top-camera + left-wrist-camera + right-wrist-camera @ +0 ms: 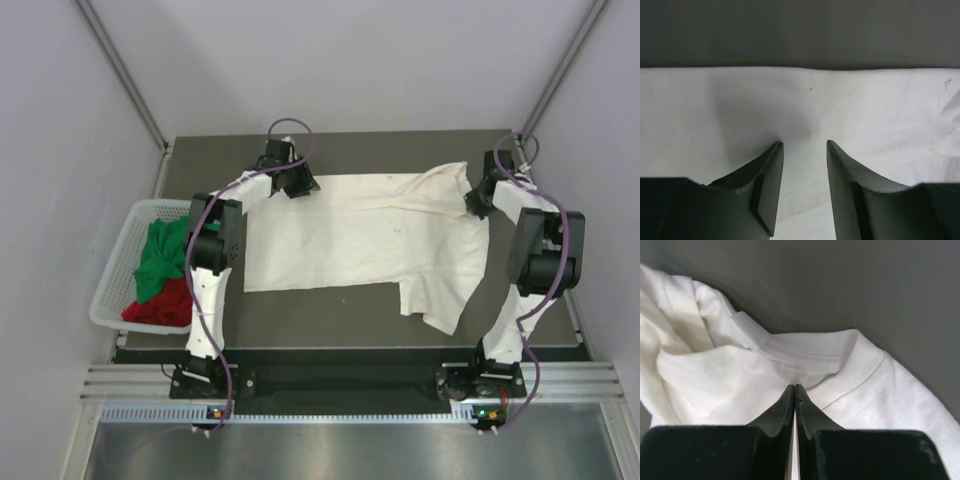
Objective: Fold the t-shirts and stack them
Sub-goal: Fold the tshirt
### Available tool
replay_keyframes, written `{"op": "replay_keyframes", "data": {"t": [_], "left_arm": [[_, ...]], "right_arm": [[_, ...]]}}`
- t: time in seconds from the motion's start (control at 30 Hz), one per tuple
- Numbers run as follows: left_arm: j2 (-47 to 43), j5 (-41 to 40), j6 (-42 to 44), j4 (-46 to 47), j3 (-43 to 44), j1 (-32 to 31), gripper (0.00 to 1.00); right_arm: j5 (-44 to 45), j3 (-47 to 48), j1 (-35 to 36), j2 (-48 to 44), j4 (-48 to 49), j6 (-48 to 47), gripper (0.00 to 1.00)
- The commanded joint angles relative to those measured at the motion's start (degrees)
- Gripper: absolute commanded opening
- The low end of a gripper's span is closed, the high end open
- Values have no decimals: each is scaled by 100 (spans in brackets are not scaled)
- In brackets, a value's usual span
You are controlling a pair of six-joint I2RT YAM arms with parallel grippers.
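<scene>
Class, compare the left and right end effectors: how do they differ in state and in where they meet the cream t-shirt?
The left end effector has its jaws apart; the right end effector has them shut, seemingly pinching cloth. The left end effector is over flat cloth by a straight edge of the cream t-shirt; the right end effector is at its rumpled collar. Both are down at the far side of that shirt.

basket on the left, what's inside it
A green tee and a red tee, both bunched, green at the far end. The basket floor beneath them is covered.
</scene>
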Motion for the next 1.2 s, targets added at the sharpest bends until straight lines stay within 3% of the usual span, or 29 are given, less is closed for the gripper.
{"op": "replay_keyframes", "data": {"t": [0.0,0.37,0.57,0.97,1.17], "left_arm": [[304,-435,143,-401,-103,43,46],[436,-488,187,-489,-86,131,46],[524,-391,152,-454,-103,175,47],[700,-259,143,-533,-33,175,47],[709,-321,160,-638,28,175,47]], "right_arm": [[60,226,46,-468,-43,-140,0],[-178,50,116,-1337,-499,-272,0],[-28,-521,283,-2067,-579,-79,0],[815,-1767,987,-2867,-421,799,0],[1070,-2103,1075,-2833,-166,950,0]]}}
